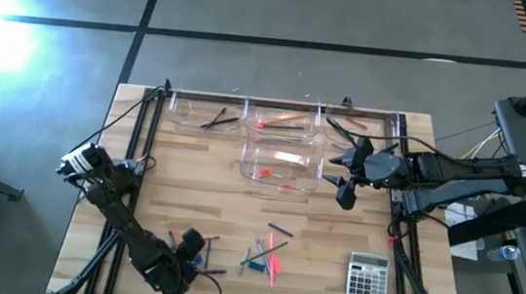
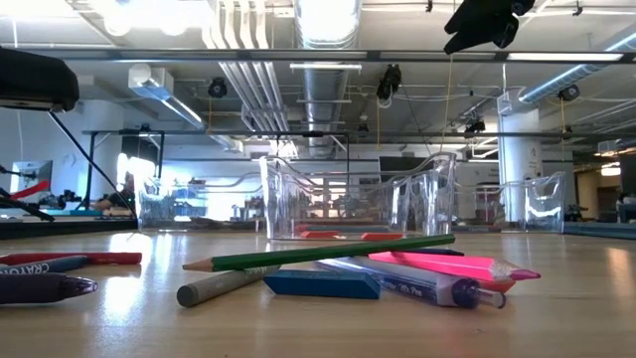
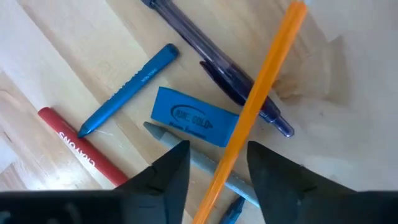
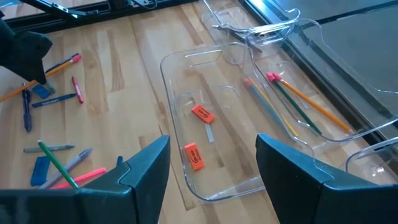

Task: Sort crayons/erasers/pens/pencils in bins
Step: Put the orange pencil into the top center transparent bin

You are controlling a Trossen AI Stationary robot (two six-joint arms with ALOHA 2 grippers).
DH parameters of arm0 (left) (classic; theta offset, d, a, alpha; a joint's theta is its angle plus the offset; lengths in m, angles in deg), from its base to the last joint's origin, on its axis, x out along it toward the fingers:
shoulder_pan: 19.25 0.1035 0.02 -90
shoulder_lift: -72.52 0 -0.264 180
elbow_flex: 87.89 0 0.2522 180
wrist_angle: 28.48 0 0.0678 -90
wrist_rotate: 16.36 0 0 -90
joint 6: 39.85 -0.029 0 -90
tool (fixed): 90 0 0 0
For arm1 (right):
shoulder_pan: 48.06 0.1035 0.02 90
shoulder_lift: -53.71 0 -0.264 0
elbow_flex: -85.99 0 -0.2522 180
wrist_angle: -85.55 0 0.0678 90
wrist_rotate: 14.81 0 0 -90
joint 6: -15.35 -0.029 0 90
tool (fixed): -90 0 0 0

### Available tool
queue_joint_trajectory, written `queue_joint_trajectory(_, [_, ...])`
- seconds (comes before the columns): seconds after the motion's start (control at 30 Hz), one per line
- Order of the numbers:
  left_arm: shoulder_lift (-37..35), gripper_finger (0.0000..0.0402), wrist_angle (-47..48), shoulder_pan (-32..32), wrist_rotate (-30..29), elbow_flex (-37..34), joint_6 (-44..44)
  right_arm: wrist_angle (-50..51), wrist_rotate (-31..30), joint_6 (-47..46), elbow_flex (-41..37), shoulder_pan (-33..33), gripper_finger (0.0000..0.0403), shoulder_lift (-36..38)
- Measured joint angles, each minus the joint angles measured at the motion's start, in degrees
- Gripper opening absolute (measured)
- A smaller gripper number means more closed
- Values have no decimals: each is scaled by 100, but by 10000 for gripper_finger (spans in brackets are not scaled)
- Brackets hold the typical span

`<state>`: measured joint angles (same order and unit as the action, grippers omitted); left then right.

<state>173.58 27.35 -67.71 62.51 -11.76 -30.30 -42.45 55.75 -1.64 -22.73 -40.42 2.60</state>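
My left gripper points down at the near left of the table. It is open, with a finger on either side of an orange pencil and a small gap on both sides. The pencil lies slanted over a blue eraser, a grey stick and a dark blue pen. A blue crayon and a red crayon lie beside them on the wood. My right gripper hangs open above the eraser bin, which holds two orange-red erasers.
A second heap of a green pencil, a pink stick, a blue eraser and a pen lies at the near middle. Three more clear bins line the far edge. A grey calculator sits near right.
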Motion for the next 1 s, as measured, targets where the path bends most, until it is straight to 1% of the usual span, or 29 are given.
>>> queue_joint_trajectory(0.2, [0,96,-5,0,39,0,0,0,0,0,-2,0,224,0])
queue_joint_trajectory(0.53, [0,48,-108,13,166,0,0,0,0,2,-2,0,224,0])
queue_joint_trajectory(0.73, [0,12,-97,68,233,11,4,-1,-2,0,-2,0,224,0])
queue_joint_trajectory(0.9, [-88,5,53,155,289,156,9,0,-2,0,-2,0,224,0])
queue_joint_trajectory(1.0, [-326,3,220,194,69,301,5,-1,-2,1,-2,0,224,0])
